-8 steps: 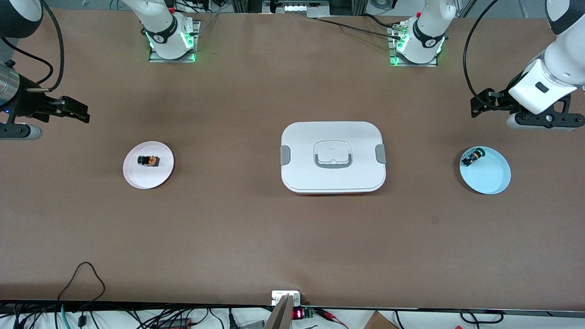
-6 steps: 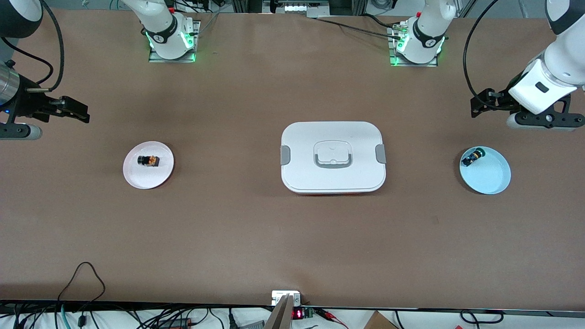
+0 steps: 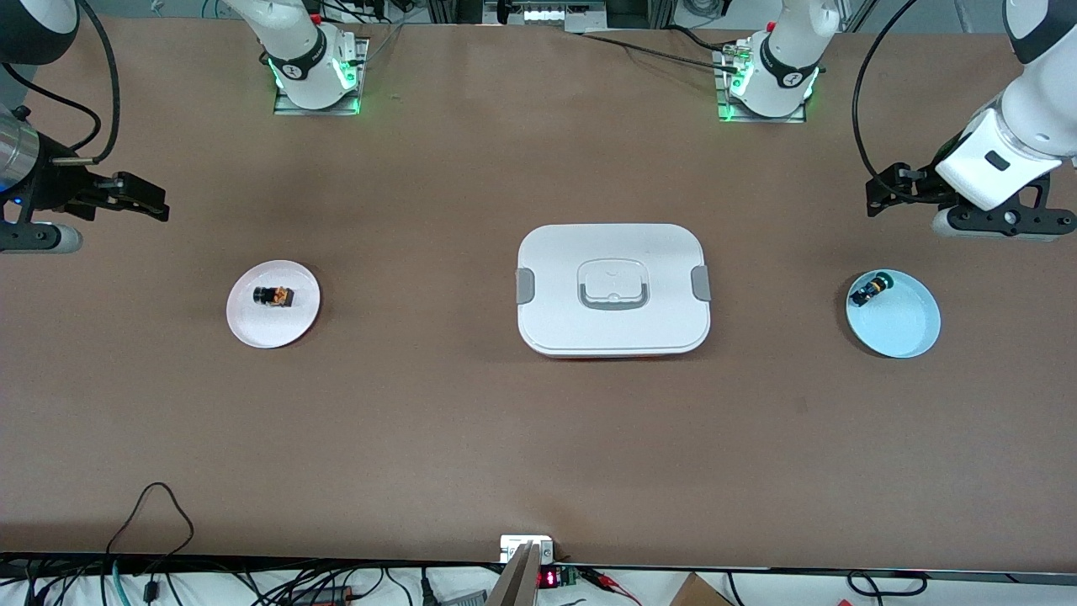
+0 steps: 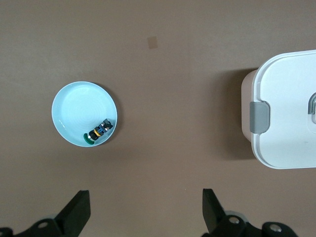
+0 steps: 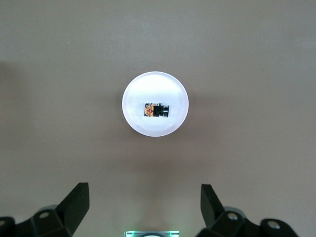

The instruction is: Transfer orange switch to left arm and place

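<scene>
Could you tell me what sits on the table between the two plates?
The front view shows the box between the white plate and the blue plate.

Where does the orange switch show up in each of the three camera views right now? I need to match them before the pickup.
Front view: the orange switch lies on the white plate, toward the right arm's end of the table.
Right wrist view: it shows mid-picture, on that same plate, ahead of the open right gripper.
Left wrist view: not in it; that view shows the blue plate and the box.
Shared landmark: the white plate in the front and right wrist views.
</scene>
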You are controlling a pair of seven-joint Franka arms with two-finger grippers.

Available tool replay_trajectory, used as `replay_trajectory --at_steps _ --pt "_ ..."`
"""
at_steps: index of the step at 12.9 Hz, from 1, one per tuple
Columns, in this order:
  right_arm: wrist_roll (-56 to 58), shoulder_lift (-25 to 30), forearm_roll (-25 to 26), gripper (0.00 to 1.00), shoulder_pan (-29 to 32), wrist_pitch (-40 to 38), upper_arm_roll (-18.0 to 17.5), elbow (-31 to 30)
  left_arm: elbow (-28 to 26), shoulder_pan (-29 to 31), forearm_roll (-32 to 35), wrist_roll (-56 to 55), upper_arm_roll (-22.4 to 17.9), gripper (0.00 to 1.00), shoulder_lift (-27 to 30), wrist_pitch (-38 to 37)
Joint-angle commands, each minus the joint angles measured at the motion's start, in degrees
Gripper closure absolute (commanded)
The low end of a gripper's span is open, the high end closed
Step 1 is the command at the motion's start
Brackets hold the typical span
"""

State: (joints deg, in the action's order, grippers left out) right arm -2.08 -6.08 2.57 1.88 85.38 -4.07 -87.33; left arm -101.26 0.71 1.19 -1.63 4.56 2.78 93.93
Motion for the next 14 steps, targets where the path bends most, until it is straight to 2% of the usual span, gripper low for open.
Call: replay_trajectory --at_steps 1,10,13,14 --pt "-2.4 -1.2 0.0 0.0 0.0 0.7 -0.2 -0.6 1.0 0.3 -0.2 0.8 0.3 0.0 -0.1 -0.2" --pt "-4.0 -10.5 0.6 0.0 -2.1 8.6 -0.3 -1.9 1.0 0.3 -0.2 0.8 0.3 0.0 -0.1 -0.3" --pt "-4.2 -10.9 1.2 0.0 -2.1 13.8 -0.2 -5.9 1.1 0.3 -0.2 0.8 0.2 0.0 -0.1 -0.2" --pt "-4.2 -11.6 3.0 0.0 -2.1 16.5 -0.2 -7.7 1.1 0.3 -0.2 0.8 0.2 0.0 -0.1 -0.2"
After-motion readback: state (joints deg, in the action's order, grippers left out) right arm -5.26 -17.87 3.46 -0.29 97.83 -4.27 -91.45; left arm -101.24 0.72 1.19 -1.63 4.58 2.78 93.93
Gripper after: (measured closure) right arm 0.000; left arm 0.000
